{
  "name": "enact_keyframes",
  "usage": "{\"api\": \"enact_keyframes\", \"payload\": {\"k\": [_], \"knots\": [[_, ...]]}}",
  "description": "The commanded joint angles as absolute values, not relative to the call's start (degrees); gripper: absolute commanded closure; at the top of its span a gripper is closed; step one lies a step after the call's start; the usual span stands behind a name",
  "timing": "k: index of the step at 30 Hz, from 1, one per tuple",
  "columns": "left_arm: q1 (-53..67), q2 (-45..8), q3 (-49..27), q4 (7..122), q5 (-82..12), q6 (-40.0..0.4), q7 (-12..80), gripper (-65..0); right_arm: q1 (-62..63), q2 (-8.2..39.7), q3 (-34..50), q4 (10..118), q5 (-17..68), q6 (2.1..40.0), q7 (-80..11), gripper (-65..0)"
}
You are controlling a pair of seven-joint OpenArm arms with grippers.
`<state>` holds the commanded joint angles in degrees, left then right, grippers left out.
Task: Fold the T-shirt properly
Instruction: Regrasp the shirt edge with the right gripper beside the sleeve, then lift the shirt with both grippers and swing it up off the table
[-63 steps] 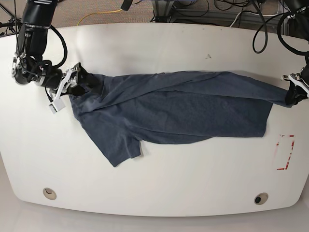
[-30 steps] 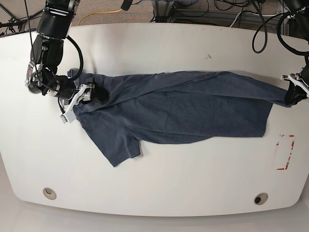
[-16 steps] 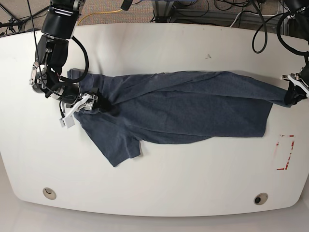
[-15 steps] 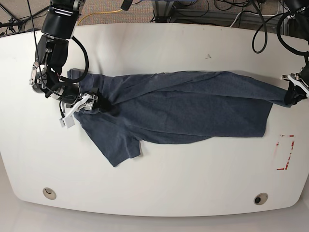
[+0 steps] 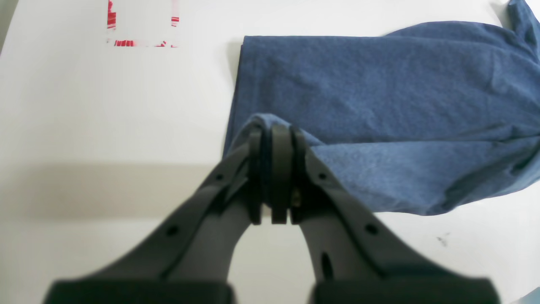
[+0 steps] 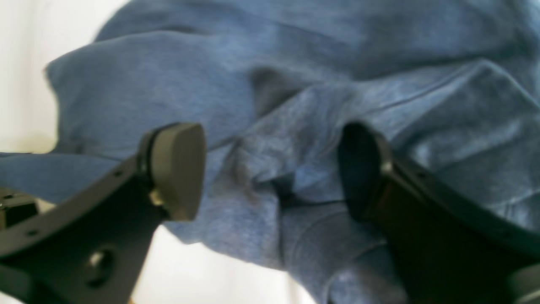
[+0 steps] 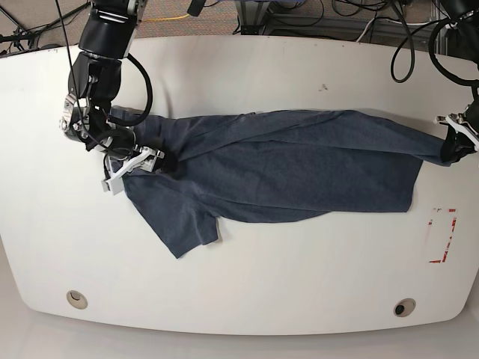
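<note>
**Shirt pinned at one end, free at the other**

In the left wrist view we found the left gripper (image 5: 272,169) closed tight, a tuck of the T-shirt (image 5: 379,105) nipped between its fingers. The cloth lay flat on the white table (image 5: 105,126) beyond them, its edge straight, with a red tape mark (image 5: 141,25) well apart.

In the right wrist view the right gripper (image 6: 270,169) stood wide open, its pads either side of a bunched ridge of the T-shirt (image 6: 295,160) but holding nothing. The view was blurred, and we could not tell whether the pads touched the cloth.

In the base view the T-shirt (image 7: 299,168) lay stretched across the middle of the table (image 7: 239,75), one sleeve splayed toward the near edge. The left gripper (image 7: 453,146) held the far end; the right gripper (image 7: 146,158) sat over the shoulder area.

We judged these risks: closing on the bunched ridge could catch several layers and fold in a crease; pulling from the pinned end alone could drag the whole garment askew.
</note>
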<state>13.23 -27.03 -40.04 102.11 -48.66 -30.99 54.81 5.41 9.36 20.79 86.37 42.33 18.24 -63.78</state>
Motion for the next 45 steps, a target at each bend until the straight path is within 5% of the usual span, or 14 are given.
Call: {"api": "enact_keyframes", "payload": {"k": [8, 18, 24, 34, 45], "knots": [[13.2, -27.0, -40.0, 102.0, -48.7, -31.0, 54.8, 0.0, 5.0, 9.5, 21.0, 86.8, 42.2, 18.2, -62.9, 0.0], [13.1, -27.0, -39.9, 102.2, -48.7, -30.9, 54.8, 0.0, -3.5, 9.6, 24.6, 102.4, 42.9, 22.7, -63.3, 0.0], [9.5, -27.0, -38.8, 102.3, -48.7, -30.9, 54.8, 0.0, -9.5, 11.1, 31.2, 107.1, 51.1, 24.3, -63.3, 0.0], [-2.2, -26.9, -30.5, 102.1, -48.7, -25.5, 54.7, 0.0, -4.7, 20.3, 33.4, 99.9, 59.8, 24.3, -64.3, 0.0], [-15.6, -24.9, -26.5, 100.6, -45.2, -25.4, 56.5, 0.0, 9.6, 29.9, 28.4, 89.8, 60.7, 27.2, -66.5, 0.0]]}}
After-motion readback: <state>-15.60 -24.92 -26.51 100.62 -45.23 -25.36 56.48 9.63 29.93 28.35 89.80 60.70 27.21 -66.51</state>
